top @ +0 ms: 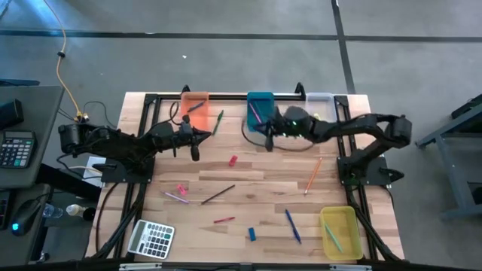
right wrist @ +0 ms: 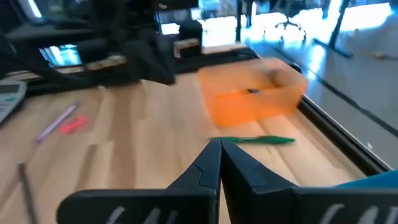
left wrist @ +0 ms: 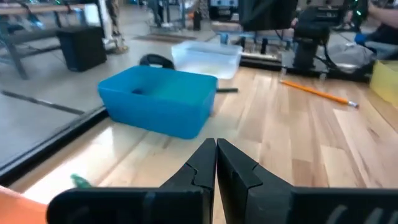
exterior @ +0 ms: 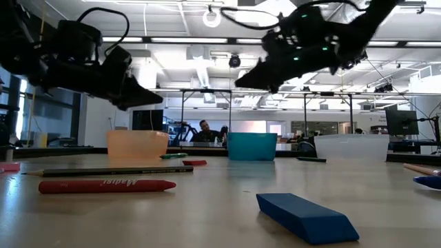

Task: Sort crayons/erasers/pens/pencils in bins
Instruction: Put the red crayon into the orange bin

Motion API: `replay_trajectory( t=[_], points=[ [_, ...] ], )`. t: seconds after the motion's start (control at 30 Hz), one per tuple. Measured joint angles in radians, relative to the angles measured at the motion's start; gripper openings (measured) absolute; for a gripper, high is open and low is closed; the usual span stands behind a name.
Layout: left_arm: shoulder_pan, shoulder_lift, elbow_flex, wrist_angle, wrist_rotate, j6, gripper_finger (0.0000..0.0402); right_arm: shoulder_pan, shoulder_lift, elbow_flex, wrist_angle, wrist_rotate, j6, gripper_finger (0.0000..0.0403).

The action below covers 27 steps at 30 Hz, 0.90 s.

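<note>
Pencils [top: 312, 175] and pens [top: 292, 226] lay loose from above, both grippers [top: 197, 137] clenched empty at twelve o'clock near the bins [top: 194, 105]; low down, a crayon [exterior: 107, 186] and eraser [exterior: 306, 216] sat unsorted; wrist views showed pinched fingers [left wrist: 205, 163], so careless sweeps might scatter sticks.

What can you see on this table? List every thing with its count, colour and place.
bins: four; orange, teal, clear along far edge, yellow near right corner
erasers: three; red mid-table, pink left of centre, blue near edge
orange pencil: one, right of centre
blue pen: one, near yellow bin
dark pencil: one, centre
red crayon: one, near centre
green stick: one, beside orange bin
calculator: one, grey, near left corner
left pincer: dark, shut, empty, by orange bin
right pincer: dark, shut, empty, by teal bin
</note>
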Motion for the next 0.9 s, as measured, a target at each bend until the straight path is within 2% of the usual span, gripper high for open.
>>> replay_trajectory(
  t=[0.13, 0.27, 0.43, 0.6, 0.7, 0.9],
  points=[
    [-0.078, -0.002, 0.075, -0.180, -0.007, 0.015, 0.0003, 0.036, -0.072, -0.100, 0.076, 0.005, -0.005, 0.0000],
    [-0.194, -0.003, 0.181, -0.463, -0.063, 0.043, 0.0003, 0.041, -0.165, -0.161, 0.083, 0.005, -0.028, 0.0000],
    [-0.338, -0.003, 0.337, -0.822, -0.115, 0.060, 0.0001, 0.041, -0.261, -0.204, 0.094, 0.007, -0.077, 0.0000],
    [-0.508, -0.004, 0.474, -1.072, -0.117, 0.053, 0.0000, 0.041, -0.309, -0.238, 0.091, -0.010, -0.087, 0.0000],
    [-0.608, 0.006, 0.523, -1.146, -0.146, 0.014, 0.0000, 0.060, -0.312, -0.240, 0.058, -0.014, -0.085, 0.0000],
    [-0.792, 0.069, 0.555, -1.154, -0.256, -0.179, 0.0000, 0.159, -0.311, -0.240, -0.046, -0.019, -0.087, 0.0000]
  ],
)
